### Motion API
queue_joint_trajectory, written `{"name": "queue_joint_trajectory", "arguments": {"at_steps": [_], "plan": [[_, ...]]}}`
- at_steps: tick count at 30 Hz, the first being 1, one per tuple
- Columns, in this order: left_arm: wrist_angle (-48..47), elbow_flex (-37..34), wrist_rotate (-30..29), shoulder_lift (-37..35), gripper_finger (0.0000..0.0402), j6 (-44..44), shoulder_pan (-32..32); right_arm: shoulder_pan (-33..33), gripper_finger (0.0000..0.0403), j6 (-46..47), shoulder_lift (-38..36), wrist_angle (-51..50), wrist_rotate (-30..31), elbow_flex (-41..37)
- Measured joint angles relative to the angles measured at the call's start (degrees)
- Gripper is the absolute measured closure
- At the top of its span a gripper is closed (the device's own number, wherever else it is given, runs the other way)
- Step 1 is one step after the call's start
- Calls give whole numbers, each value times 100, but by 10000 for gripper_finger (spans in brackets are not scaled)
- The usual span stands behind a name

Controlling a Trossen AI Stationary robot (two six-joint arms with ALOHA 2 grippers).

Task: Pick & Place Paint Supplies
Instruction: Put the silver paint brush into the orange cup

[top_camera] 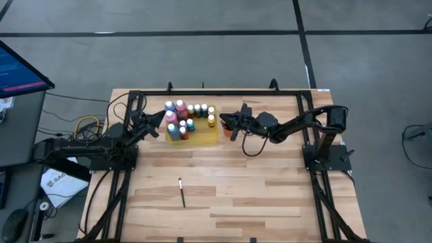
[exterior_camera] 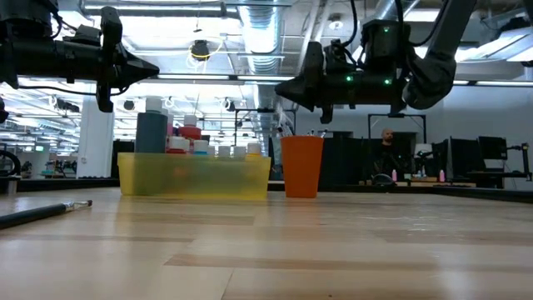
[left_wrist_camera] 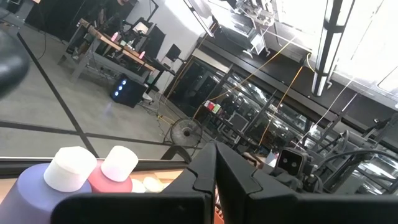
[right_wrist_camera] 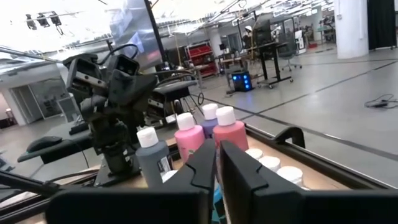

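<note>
We hold both fingers pressed together, empty; the lone brush (top_camera: 181, 192) lies lengthwise on the counter (top_camera: 256, 189), nearer the left gripper (top_camera: 159, 121).

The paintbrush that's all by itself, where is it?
In the high view, the lone paintbrush lies on the bare wood at the table's near middle, well apart from the yellow tray of paint bottles at the far side.

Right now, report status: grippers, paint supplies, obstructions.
Left gripper and right gripper shut, empty, flanking the yellow tray. Paint bottles in tray; one brush loose on table. Orange cup under right gripper.
</note>
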Motion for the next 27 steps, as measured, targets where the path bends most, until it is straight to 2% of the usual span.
{"name": "queue_joint_trajectory", "arguments": {"at_steps": [8,11,14,17,21,24,27], "plan": [[1,-1,1,0,400,0,1,51,325,61,-128,-30,-1,-21],[1,0,2,0,400,0,1,202,308,40,-450,-683,1,168],[0,0,0,0,400,0,1,472,298,2,-843,-2582,109,766],[-1,-1,0,0,400,0,1,825,295,163,-988,-5193,499,1913],[1,0,1,0,400,0,0,1359,295,764,-524,-8006,1034,3711],[0,0,0,2,400,0,-1,1707,295,1476,104,-9174,1147,4893],[-1,-1,0,2,400,0,1,2028,294,2245,753,-9821,1158,5976]]}}
